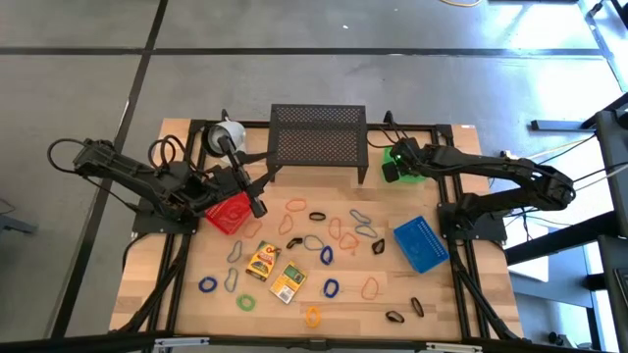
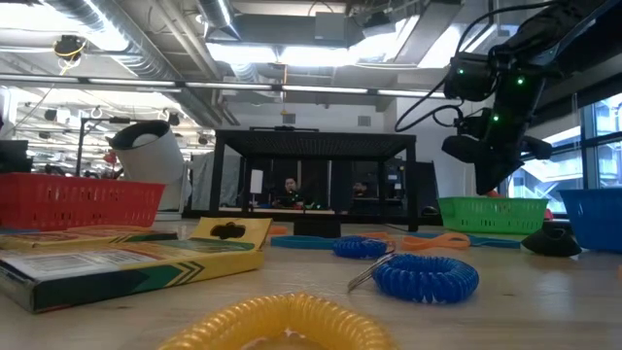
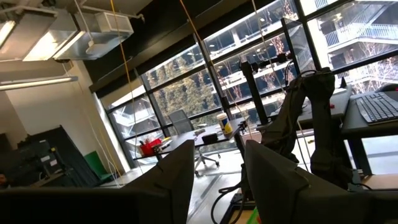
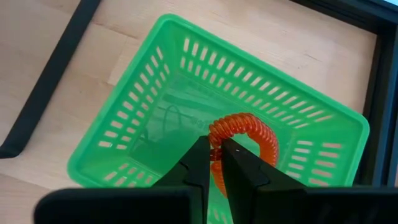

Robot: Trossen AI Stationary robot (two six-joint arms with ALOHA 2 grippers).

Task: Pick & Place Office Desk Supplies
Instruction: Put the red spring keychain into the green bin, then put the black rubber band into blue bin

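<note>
The right fingers (image 4: pixel 216 163) are pinched on an orange loop (image 4: pixel 244 140), held above the green bin (image 4: pixel 134 112). The left fingers (image 3: pixel 214 168), spread and empty, are raised over the red bin (image 1: pixel 228 213). Most loops (image 1: pixel 331 287), clips (image 1: pixel 416 307) and both packets (image 1: pixel 262 261) are left scattered on the desk (image 1: pixel 442 304), so little is judged done.

An orange coiled loop (image 4: pixel 244 142) hangs pinched over the green bin; others scatter the table.

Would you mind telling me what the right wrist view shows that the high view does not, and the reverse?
Only the right wrist view shows the right claw pinching an orange coil loop over the basket's inside. Only the high view shows the left claw above the red bin, the blue bin, two yellow packets and scattered loops. Both show the green bin on the wooden table.
</note>
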